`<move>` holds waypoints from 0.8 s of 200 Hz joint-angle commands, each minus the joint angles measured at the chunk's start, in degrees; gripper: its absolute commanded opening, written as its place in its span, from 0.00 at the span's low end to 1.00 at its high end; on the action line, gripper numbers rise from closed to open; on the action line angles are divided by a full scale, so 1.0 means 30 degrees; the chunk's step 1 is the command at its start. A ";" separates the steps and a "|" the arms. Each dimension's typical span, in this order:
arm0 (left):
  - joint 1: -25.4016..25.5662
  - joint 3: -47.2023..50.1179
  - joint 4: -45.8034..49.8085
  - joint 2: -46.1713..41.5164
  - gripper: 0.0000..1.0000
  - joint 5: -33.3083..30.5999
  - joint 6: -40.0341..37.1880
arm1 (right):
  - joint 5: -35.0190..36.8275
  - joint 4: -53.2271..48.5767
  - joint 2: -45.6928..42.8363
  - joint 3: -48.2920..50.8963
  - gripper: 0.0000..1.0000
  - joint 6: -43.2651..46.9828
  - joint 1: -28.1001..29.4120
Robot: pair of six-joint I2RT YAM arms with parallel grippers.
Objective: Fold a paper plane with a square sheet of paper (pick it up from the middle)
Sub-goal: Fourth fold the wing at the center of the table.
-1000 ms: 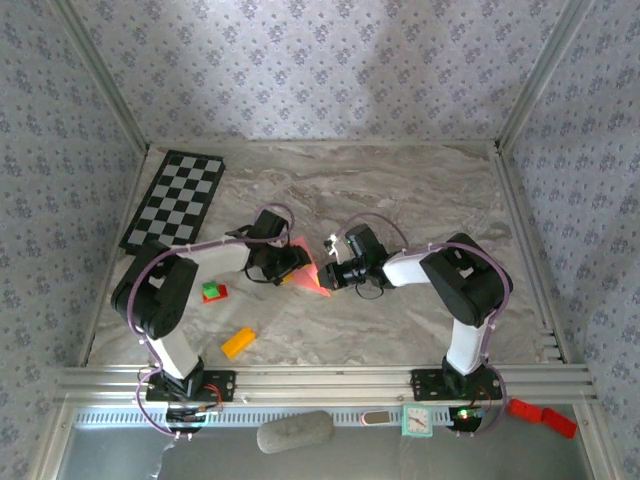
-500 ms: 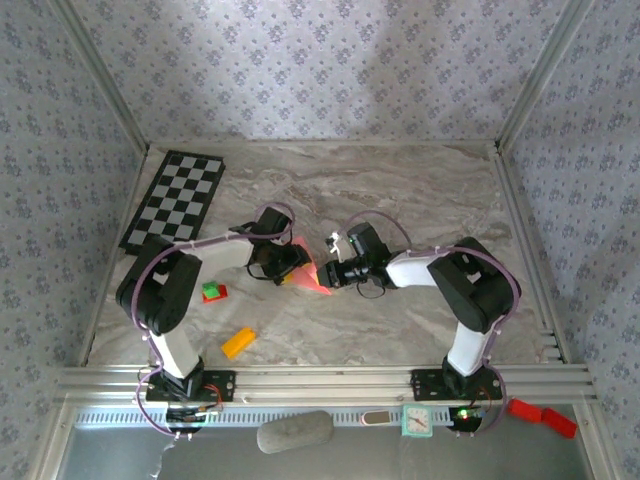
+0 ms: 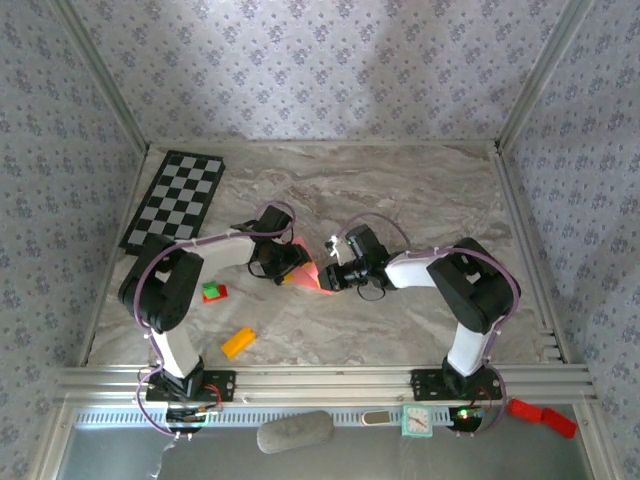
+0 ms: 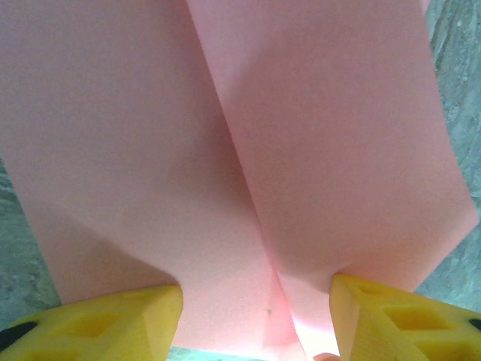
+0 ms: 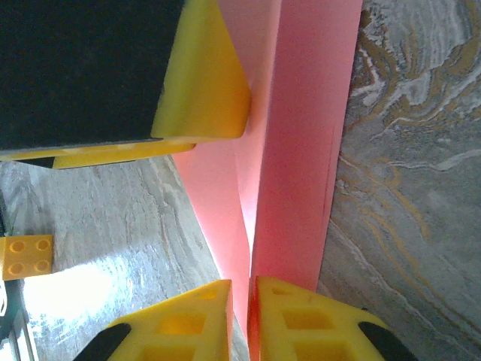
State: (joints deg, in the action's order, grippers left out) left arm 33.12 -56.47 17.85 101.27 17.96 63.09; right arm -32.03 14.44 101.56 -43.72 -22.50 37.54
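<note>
Right tool (image 5: 242,292) clenched on the folded pink paper (image 5: 301,113) mid-way across the surface (image 5: 409,150) — left tool (image 4: 257,292) (fingers spread) touches the paper's left side; whether it grips, I cannot tell.

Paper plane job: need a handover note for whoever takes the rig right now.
Left tool: open, fingers apart, paper running between them.
Right tool: shut on the paper's edge.
Paper: mid-table, between the two tools.
Done: a long crease is in, one flap either side.
Left: it is not yet a pointed dart; the remaining folds. Nose end hidden, so check it first.
</note>
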 commanded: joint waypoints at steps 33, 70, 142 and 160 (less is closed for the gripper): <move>0.0260 0.1069 0.2077 0.1882 0.58 -0.1450 0.0107 | 0.0394 -0.0556 0.0470 0.0016 0.15 0.0352 -0.0008; 0.0209 0.1039 0.2133 0.1896 0.58 -0.1475 0.0148 | 0.0515 -0.0551 0.0512 0.0013 0.17 0.0467 -0.0066; 0.0231 0.0922 0.2254 0.1695 0.58 -0.1387 0.0119 | 0.0197 -0.0635 0.0604 -0.0169 0.11 0.0852 -0.0093; 0.0211 0.0888 0.2302 0.1520 0.58 -0.1386 0.0013 | -0.0036 -0.0630 0.0659 -0.0219 0.09 0.0788 -0.0181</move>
State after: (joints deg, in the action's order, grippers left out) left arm 33.12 -56.75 18.26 101.34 17.93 63.11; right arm -31.73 14.35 102.52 -43.75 -21.12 37.41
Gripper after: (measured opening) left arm 0.580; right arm 0.104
